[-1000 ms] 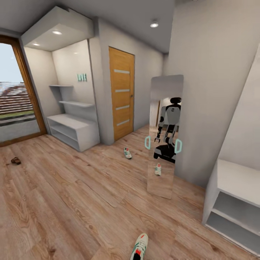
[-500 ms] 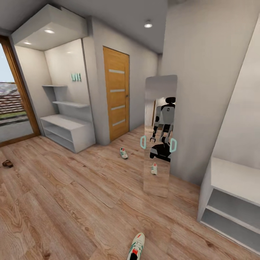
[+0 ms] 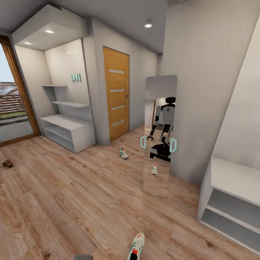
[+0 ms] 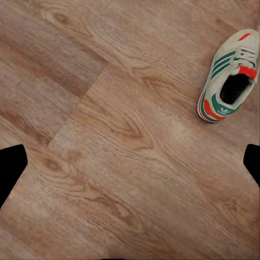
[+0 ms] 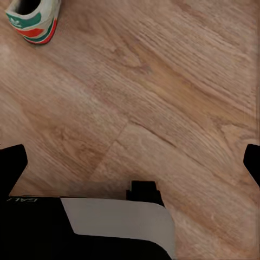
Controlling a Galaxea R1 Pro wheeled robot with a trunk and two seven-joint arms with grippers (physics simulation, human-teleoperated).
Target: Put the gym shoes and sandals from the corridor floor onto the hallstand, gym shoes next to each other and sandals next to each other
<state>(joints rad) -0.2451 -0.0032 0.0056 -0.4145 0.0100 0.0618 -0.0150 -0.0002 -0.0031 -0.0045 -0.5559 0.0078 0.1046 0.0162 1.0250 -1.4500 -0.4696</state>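
One gym shoe [image 3: 136, 246], cream-white with green stripes, lies on the corridor floor [image 3: 72, 202] at the near edge of the head view. It also shows in the left wrist view as the gym shoe [image 4: 227, 78], and its heel [image 5: 33, 19] in the right wrist view. A second gym shoe [image 3: 124, 152] lies near the wooden door. A dark brown sandal [image 3: 7, 163] lies far left. The hallstand [image 3: 66, 131] stands at the back left. My left gripper [image 4: 130, 162] and right gripper [image 5: 130, 162] hang open above bare planks, holding nothing.
A tall mirror [image 3: 159, 108] leans on the right wall, reflecting the robot and a shoe. A second pale shelf unit [image 3: 231, 177] stands at the near right. A wooden door [image 3: 116, 97] is at the back, and a glass door [image 3: 14, 108] at the left.
The camera turned over the first half second, shifting the whole scene leftward, then held still. A small grey piece has come up at the bottom edge of the head view.
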